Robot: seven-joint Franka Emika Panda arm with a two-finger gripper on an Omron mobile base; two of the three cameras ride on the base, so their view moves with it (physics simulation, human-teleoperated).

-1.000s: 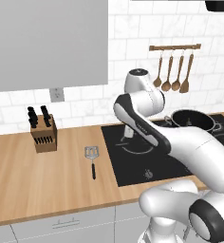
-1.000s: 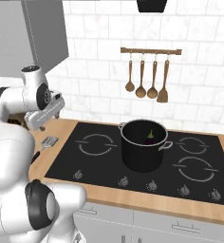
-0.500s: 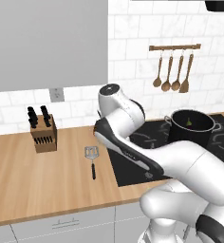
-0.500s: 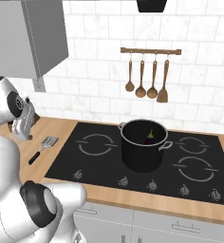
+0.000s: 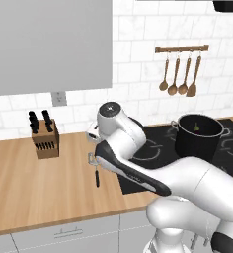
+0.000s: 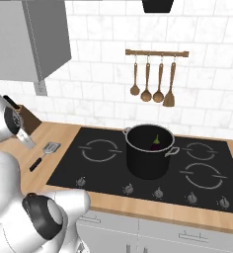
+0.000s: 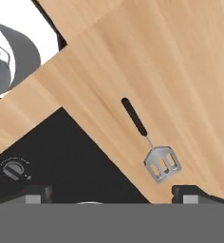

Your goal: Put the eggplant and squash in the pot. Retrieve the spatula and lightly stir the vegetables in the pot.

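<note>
The spatula (image 7: 152,147), with a slotted silver head and a slim black handle, lies flat on the wooden counter just left of the cooktop. It also shows as the spatula (image 5: 95,170) and the spatula (image 6: 43,155) in the base views. My gripper (image 7: 111,193) hovers above it, open, fingertips wide apart with nothing between them; it appears as the gripper (image 5: 92,139) and the gripper (image 6: 25,140). The black pot (image 6: 149,157) stands on the cooktop, with the dark purple eggplant (image 6: 156,144) inside. The squash is hidden from view.
The black cooktop (image 6: 113,169) has knobs along its front edge. A knife block (image 5: 43,137) stands at the back left of the wooden counter (image 5: 34,188). Wooden spoons hang on a wall rack (image 6: 153,79) behind the pot. A grey cabinet (image 5: 49,44) hangs above.
My arm has swung left, from over the cooktop to above the spatula on the counter. The jaws have stayed open. The pot and spatula have not moved.
</note>
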